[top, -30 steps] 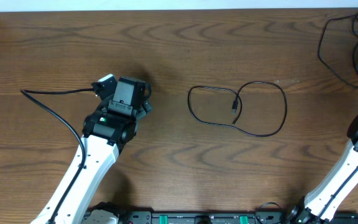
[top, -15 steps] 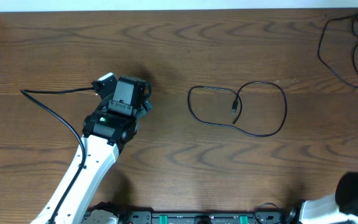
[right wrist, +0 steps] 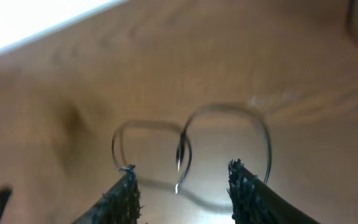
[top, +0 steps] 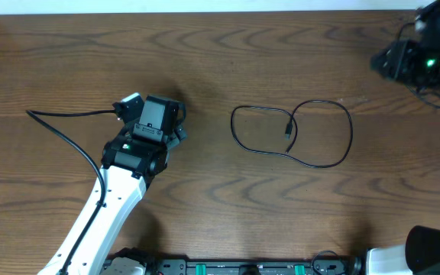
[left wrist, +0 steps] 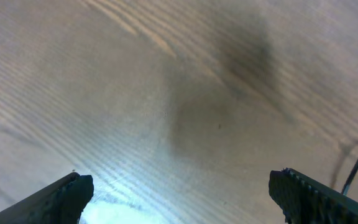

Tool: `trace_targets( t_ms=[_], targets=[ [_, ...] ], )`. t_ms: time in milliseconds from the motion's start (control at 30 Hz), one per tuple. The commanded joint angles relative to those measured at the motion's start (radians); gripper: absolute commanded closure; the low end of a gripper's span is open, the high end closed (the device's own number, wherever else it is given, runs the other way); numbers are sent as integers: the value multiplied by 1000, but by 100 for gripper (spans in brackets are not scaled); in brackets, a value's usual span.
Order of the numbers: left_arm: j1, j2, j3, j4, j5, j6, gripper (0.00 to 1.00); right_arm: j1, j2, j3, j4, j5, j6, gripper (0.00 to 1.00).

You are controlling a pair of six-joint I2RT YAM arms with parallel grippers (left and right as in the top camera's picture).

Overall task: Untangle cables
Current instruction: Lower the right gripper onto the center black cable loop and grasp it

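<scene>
Brown wood-grain worktop is carrying one thin black cable, which is lying near its middle as a slack figure-of-eight, with a plug end resting by the crossing. Left of the cable and well apart from it, the left pincer is hovering low, spread wide and empty, apparently keeping clear. Beyond the cable's right side, toward the far edge, the right pincer is hanging with jaws parted, gripping nothing and facing the cable, probably lining up a grasp. Another black cord is showing just beside it.
</scene>
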State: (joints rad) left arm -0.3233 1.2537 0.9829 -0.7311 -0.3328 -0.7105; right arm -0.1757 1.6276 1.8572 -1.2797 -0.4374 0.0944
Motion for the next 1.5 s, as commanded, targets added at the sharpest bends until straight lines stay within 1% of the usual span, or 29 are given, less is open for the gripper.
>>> trace_targets(
  t_ms=[0, 33, 67, 100, 167, 267, 300, 333, 433, 567, 633, 733, 900, 967, 1100, 1200, 1467],
  targets=[
    [4, -6, -1, -20, 11, -9, 2, 49, -17, -66, -38, 16, -25, 53],
    [4, -6, -1, -21, 11, -9, 2, 64, -17, -92, -37, 16, -25, 51],
    [4, -6, -1, -21, 11, -9, 2, 77, -17, -117, -35, 16, -25, 43],
    [4, -6, -1, -21, 11, -9, 2, 97, -17, -159, -27, 16, -25, 33],
    [4, -6, -1, -21, 11, -9, 2, 126, -17, -230, -8, 14, -24, 19],
    [4, -6, -1, -21, 11, -9, 2, 178, -17, -358, 61, -12, -20, 9],
    [4, -6, -1, -21, 11, -9, 2, 196, -17, -402, 94, -18, -19, 4],
    [4, -6, -1, -21, 11, -9, 2, 213, -17, -439, 124, -16, -7, 1],
    [4, -6, -1, -21, 11, -9, 2, 257, -17, -541, 215, 15, 47, 1],
    [4, -6, -1, -21, 11, -9, 2, 315, -17, -657, 332, 146, 216, 1],
    [4, -6, -1, -21, 11, -9, 2, 349, -17, -711, 410, 196, 262, 1],
    [4, -6, -1, -21, 11, -9, 2, 410, -17, -793, 545, 310, 311, 1],
    [4, -6, -1, -21, 11, -9, 2, 521, -17, -912, 769, 469, 317, 1],
    [4, -6, -1, -21, 11, -9, 2, 560, -17, -951, 834, 584, 367, 1],
    [4, -6, -1, -21, 11, -9, 2, 574, -14, -986, 928, 596, 373, 4],
    [4, -6, -1, -21, 11, -9, 2, 574, 9, -990, 983, 596, 368, 4],
    [4, -6, -1, -21, 11, -9, 2, 574, 106, -990, 1119, 568, 353, 12]
  ],
)
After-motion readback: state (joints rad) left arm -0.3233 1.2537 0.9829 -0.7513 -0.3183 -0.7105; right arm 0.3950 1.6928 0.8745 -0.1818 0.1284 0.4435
